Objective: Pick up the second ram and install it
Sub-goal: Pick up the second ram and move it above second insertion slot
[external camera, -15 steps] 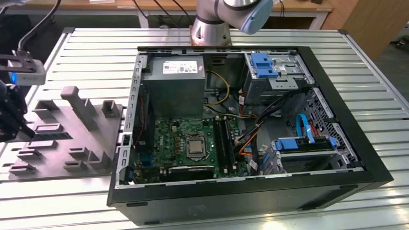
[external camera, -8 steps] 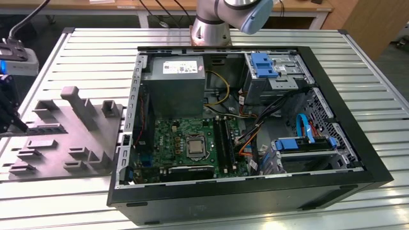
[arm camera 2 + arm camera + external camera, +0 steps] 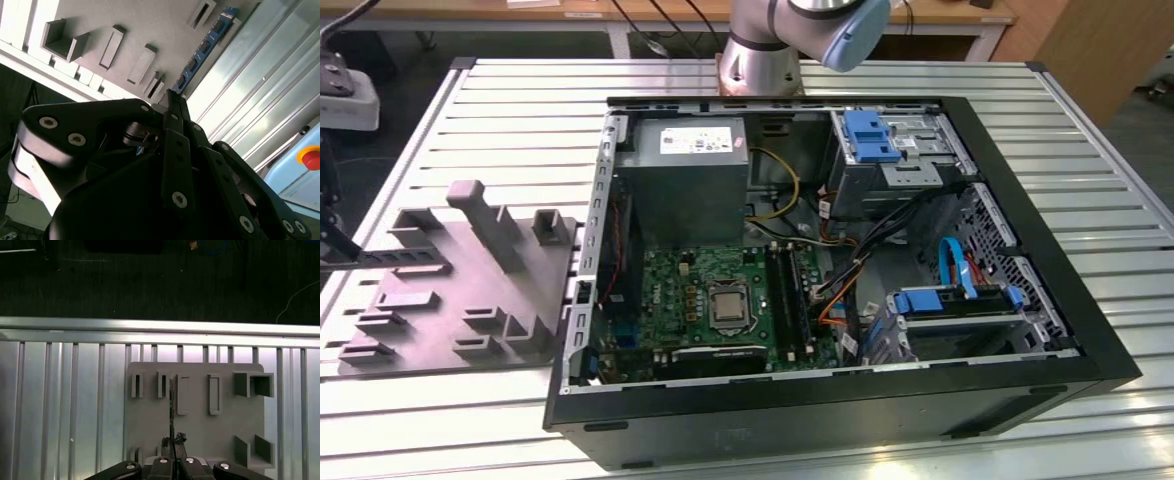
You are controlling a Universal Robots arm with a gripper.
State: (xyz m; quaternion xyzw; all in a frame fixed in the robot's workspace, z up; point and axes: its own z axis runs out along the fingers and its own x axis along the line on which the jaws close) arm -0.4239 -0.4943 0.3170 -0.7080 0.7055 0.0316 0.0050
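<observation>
In both wrist views we see the black gripper (image 3: 173, 441) pinching 1 end of the second ram (image 3: 204, 46), a long, thin blue-green memory stick. It reaches over the grey slotted plastic tray (image 3: 200, 432)

The exterior view looks steeply down from above onto the open computer case (image 3: 854, 405), with the grey fixture plate (image 3: 454, 290) at the exterior view's left. The first wrist view faces straight down on that plate (image 3: 200, 425), seemingly from well above. The second wrist view looks obliquely along the gripper (image 3: 172, 97), close in, and shares the plate and the second ram (image 3: 205, 47) with the first.
</observation>
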